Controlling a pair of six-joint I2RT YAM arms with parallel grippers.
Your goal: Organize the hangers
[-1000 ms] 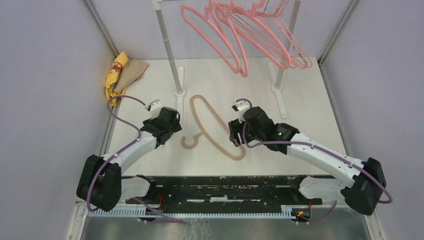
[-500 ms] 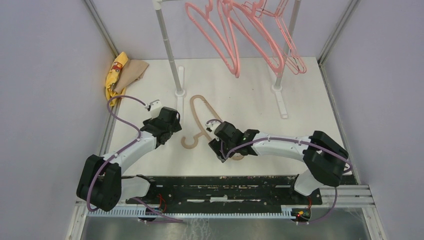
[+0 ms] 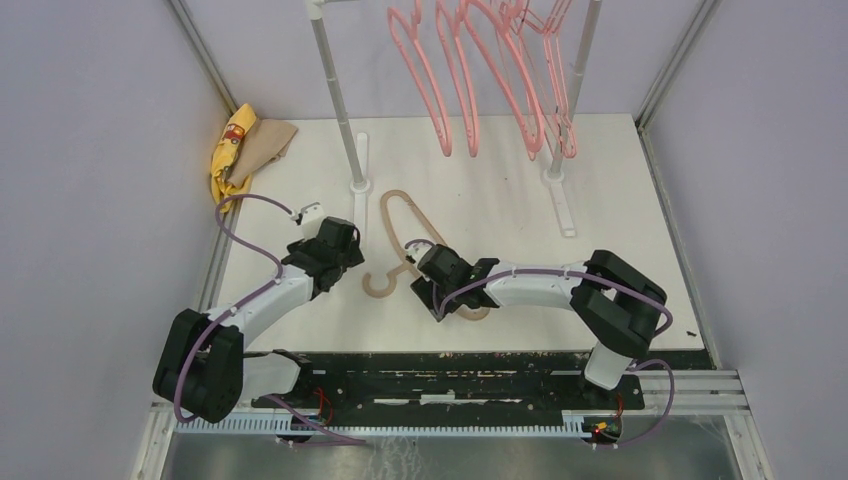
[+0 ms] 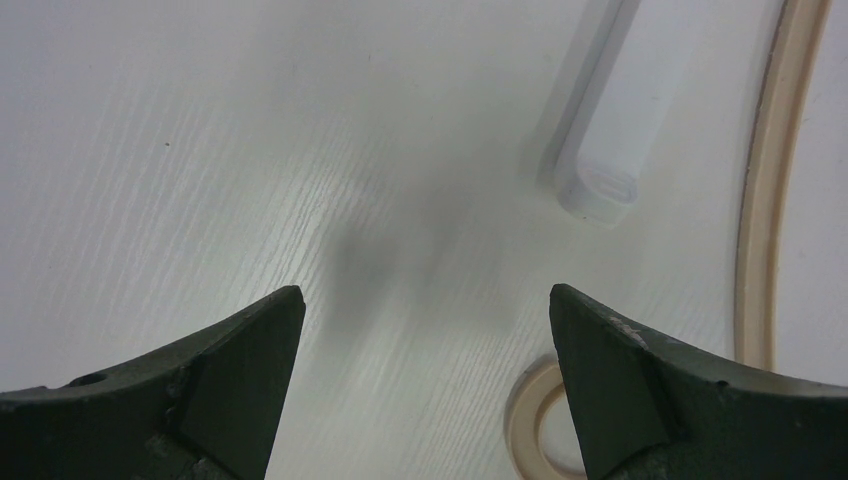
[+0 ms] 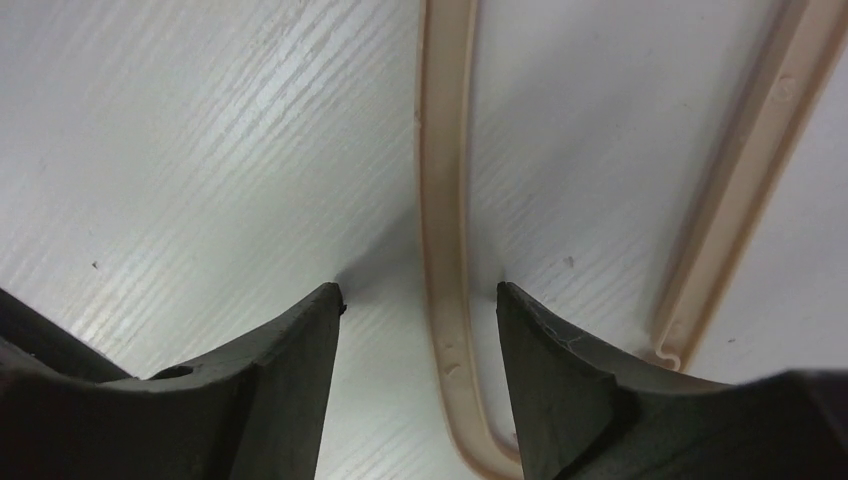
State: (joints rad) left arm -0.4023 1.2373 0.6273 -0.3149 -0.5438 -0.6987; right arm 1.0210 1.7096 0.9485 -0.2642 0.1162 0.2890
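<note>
Hangers are logged in two groups. The pink hangers [image 3: 444, 145] are hung on the white rack [image 3: 336, 95], far ahead of both sets of jaws. Their hooks and the rack's bar are cut off at the upper frame edge, so no count is taken. One tan hanger [image 3: 379, 286] lies flat on the bench [image 3: 620, 200].

The right jaws are parted and set astride one rail of the tan hanger, one jaw on each side with a gap to each. Nothing is gripped. A second rail runs ahead of the right-hand jaw, and its lower end is hidden behind that jaw.

The left jaws are spread wide and hold nothing, with bare bench between them. The end of a rack foot [image 4: 612, 130] is seen ahead, toward the right-hand jaw. The hanger's hook ring is partly hidden behind that jaw's tip.

A yellow-and-tan cloth [image 3: 240, 145] lies far ahead and left of the left jaws. Its print is too small to be read.
</note>
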